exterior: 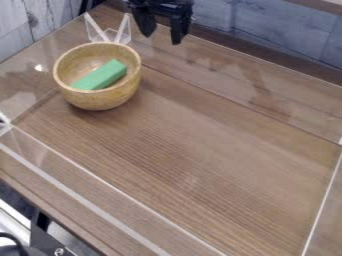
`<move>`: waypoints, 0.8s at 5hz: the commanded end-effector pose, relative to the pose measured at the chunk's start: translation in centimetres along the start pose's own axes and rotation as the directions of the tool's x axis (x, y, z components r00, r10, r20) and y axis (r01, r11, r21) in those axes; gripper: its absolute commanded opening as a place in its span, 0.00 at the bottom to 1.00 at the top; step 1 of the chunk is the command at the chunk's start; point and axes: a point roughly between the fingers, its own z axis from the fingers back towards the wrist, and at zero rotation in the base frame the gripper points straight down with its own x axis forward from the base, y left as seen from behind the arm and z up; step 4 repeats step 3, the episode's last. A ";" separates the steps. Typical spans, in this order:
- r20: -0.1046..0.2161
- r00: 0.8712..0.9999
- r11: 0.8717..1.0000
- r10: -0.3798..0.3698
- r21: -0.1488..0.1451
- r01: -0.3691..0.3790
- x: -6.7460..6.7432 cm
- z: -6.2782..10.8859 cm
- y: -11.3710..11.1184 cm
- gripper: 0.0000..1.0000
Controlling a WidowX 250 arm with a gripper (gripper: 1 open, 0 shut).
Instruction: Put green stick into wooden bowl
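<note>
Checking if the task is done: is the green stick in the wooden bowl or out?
In: the green stick lies inside the wooden bowl.

small bright green rectangular stick (100,75): lying flat inside bowl, angled diagonally | round light tan wooden bowl (80,97): upright, thick rim, on wood-grain surface (201,150), upper left area
</note>
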 end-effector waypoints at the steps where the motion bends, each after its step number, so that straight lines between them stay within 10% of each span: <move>1: 0.066 0.998 1.000 -0.008 0.019 0.007 0.8 2.2 0.4 1.00; 4: 0.056 0.998 0.999 0.030 0.025 -0.032 0.3 2.1 1.3 1.00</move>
